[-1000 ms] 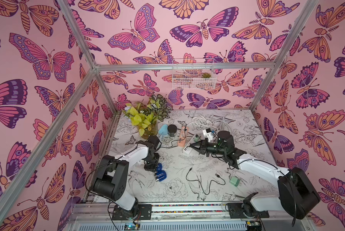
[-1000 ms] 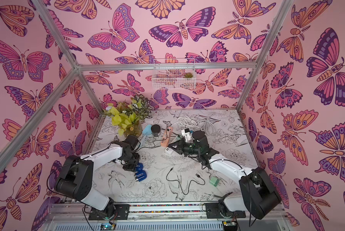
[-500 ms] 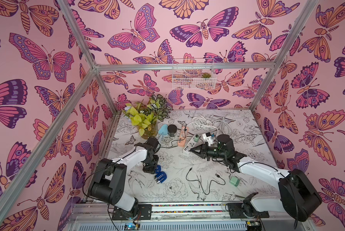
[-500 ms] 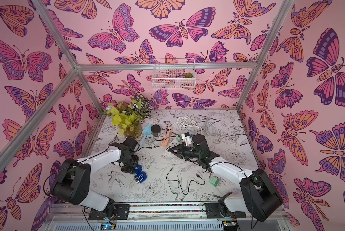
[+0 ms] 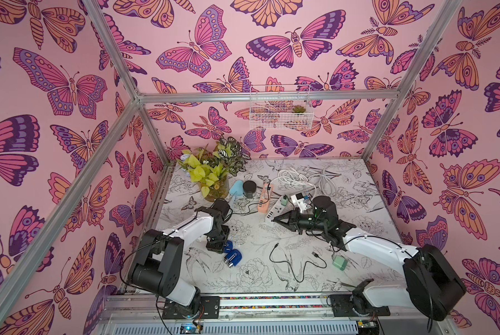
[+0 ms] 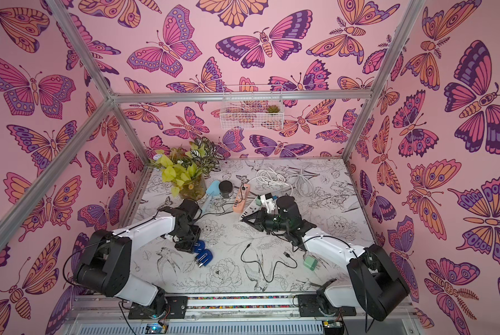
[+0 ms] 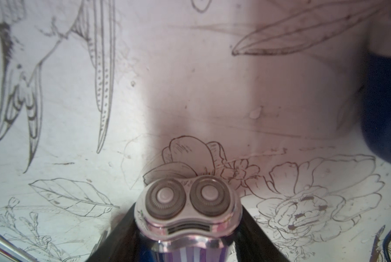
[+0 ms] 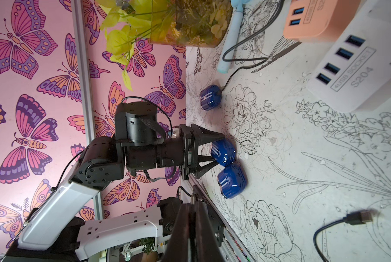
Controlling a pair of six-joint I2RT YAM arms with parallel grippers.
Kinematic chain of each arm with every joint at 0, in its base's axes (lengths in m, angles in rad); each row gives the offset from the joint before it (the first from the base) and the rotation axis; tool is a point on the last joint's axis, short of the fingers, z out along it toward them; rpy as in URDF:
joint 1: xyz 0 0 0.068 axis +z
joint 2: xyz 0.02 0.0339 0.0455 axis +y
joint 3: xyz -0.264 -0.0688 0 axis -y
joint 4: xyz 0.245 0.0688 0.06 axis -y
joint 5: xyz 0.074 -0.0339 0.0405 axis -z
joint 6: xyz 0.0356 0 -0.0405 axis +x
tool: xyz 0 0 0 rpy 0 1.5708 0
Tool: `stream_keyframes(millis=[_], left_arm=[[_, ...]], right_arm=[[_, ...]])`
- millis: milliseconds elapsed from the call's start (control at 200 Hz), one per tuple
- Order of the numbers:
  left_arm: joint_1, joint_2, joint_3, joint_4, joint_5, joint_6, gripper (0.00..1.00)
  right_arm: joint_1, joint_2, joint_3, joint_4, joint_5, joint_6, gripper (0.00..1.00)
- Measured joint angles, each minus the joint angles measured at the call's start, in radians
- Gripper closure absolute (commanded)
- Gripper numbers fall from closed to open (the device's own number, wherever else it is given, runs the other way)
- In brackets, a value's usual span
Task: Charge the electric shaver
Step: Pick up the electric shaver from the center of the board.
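Left claw (image 8: pixel 219 149) is clamped on the blue shaver (image 7: pixel 187 211). I see one black finger (image 7: pixel 122 229) on each side of its body, and the wrist is turned straight down at the table (image 5: pixel 367 203). The shaver's two round cutter heads stick out past the fingertips and face up toward the wrist camera. I cannot tell whether the shaver touches the printed sheet. In both top views that grip sits near the table's left edge, close to the front rail.

Right claw (image 5: pixel 275 219) has its jaws pressed together on nothing. It lies about level above the middle of the table, with its tip aimed across at the left arm and well apart from the blue shaver. The tip is just beside the near end of the white USB strip (image 8: pixel 353 59), and the orange strip (image 8: pixel 314 20) lies alongside that one.

A second shaver (image 8: pixel 232 183) lies on the table right against the one I'm gripping, on the rail side. A third shaver (image 8: pixel 210 97) lies beyond the left claw toward the plant jar (image 8: pixel 190 29), and a black lead runs up to its end.

The loose black cable (image 5: pixel 292 262) sprawls in front of the right arm. Its USB plug (image 8: pixel 360 216) lies free on the sheet, and the green adapter (image 5: pixel 340 263) is near it.
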Motion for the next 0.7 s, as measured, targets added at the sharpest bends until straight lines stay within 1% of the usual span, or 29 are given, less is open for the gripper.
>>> stream_keyframes(millis=[260,391,561,701], left_arm=[[0.0,0.0,0.006,-0.049,-0.005,0.0,0.95],[0.0,0.0,0.025,-0.094,-0.019,0.001,0.97],[0.0,-0.005,0.074,-0.125,-0.024,0.018,0.99],[0.0,-0.021,0.087,-0.13,-0.023,0.031,0.99]], right_arm=[[0.004,0.003,0.0,0.002,0.001,-0.018,1.0],[0.004,-0.007,-0.003,0.005,0.021,-0.021,1.0],[0.004,-0.071,-0.032,0.035,0.038,-0.017,1.0],[0.004,-0.119,-0.031,0.04,0.046,-0.014,1.0]])
